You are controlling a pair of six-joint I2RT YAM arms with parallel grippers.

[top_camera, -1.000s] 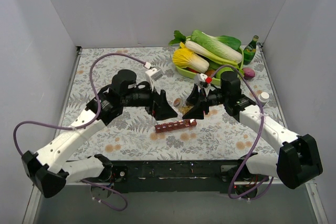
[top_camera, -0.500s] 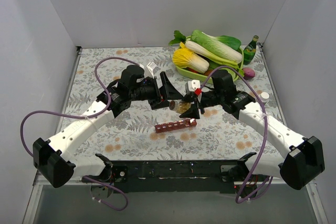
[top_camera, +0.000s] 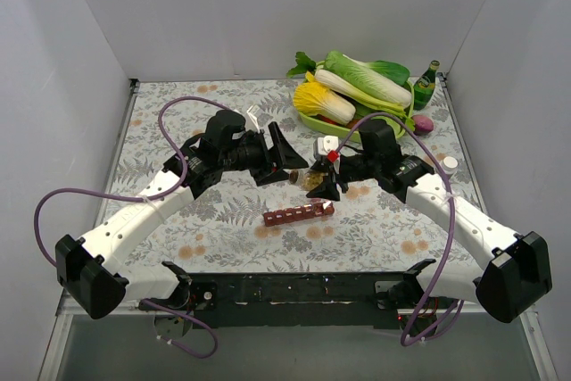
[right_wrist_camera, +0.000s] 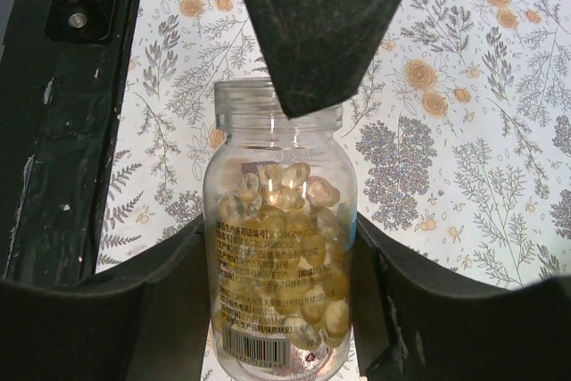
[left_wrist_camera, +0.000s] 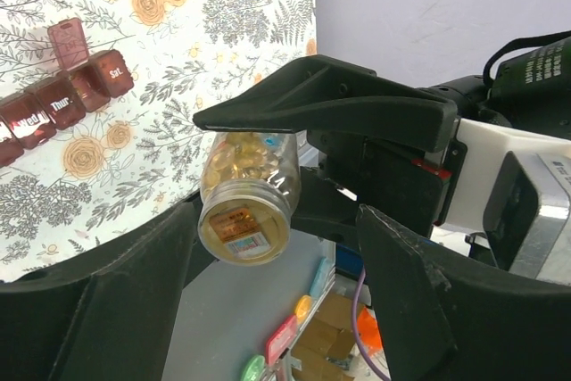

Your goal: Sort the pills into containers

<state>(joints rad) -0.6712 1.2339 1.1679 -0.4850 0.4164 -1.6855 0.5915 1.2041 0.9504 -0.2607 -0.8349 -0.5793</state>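
Observation:
A clear pill bottle (right_wrist_camera: 278,292), uncapped and full of yellow softgels, is clamped between my right gripper's (right_wrist_camera: 278,229) pads and held above the table. In the top view the bottle (top_camera: 310,181) sits at the right gripper (top_camera: 323,183), just behind the dark red pill organizer (top_camera: 299,214). My left gripper (top_camera: 290,163) is open, its jaws wide apart around the bottle's far end without touching it. In the left wrist view the bottle (left_wrist_camera: 250,194) points one end at the camera, and the organizer (left_wrist_camera: 71,86) shows one lid raised.
A green tray of vegetables (top_camera: 357,95) stands at the back right with a green bottle (top_camera: 428,83) beside it. A small white-capped bottle stands right of my right arm. The black base rail (top_camera: 294,290) runs along the near edge.
My left gripper has turned and shifted slightly near the bottle's end. My right gripper has kept hold of the bottle and turned slightly. Little has moved in the last half second.

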